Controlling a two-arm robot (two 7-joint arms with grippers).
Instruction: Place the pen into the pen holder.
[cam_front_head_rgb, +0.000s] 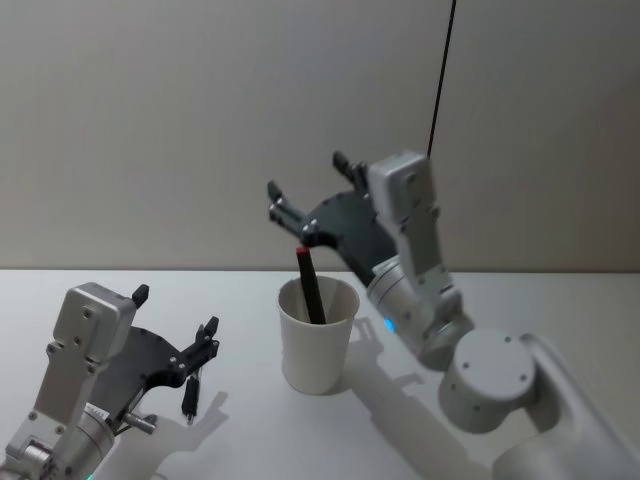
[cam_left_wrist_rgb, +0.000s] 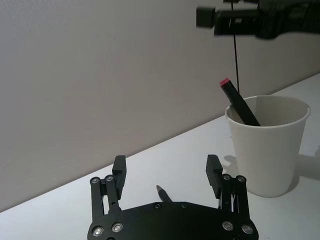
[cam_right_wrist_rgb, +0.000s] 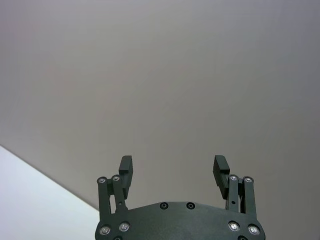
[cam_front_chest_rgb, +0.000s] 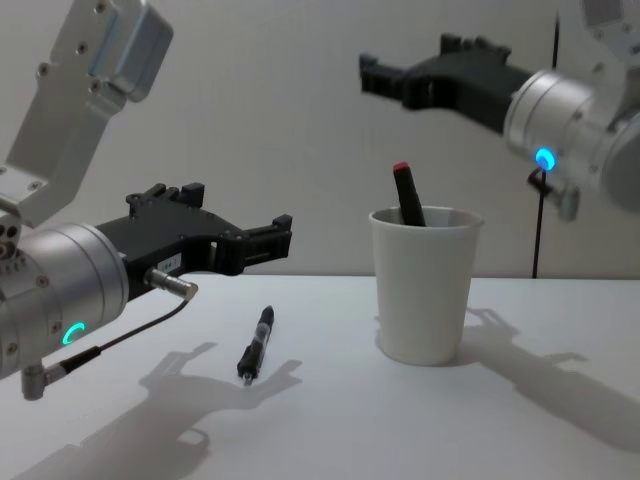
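Pen (cam_front_head_rgb: 310, 285), dark with red cap, stands tilted inside pen holder (cam_front_head_rgb: 318, 352), top poking above rim. Right gripper (cam_front_head_rgb: 309, 183) wide open, empty, above pen holder: judged best drawn straight up, clear of cap and rim. Left gripper (cam_front_head_rgb: 175, 311) open, empty, low over counter (cam_front_head_rgb: 250, 440). Chest view adds second pen (cam_front_chest_rgb: 255, 343) lying flat beneath left gripper; right wrist view gives bare wall (cam_right_wrist_rgb: 160, 75).

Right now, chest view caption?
One pen stands in the cup; a second pen lies on the table near the left gripper.
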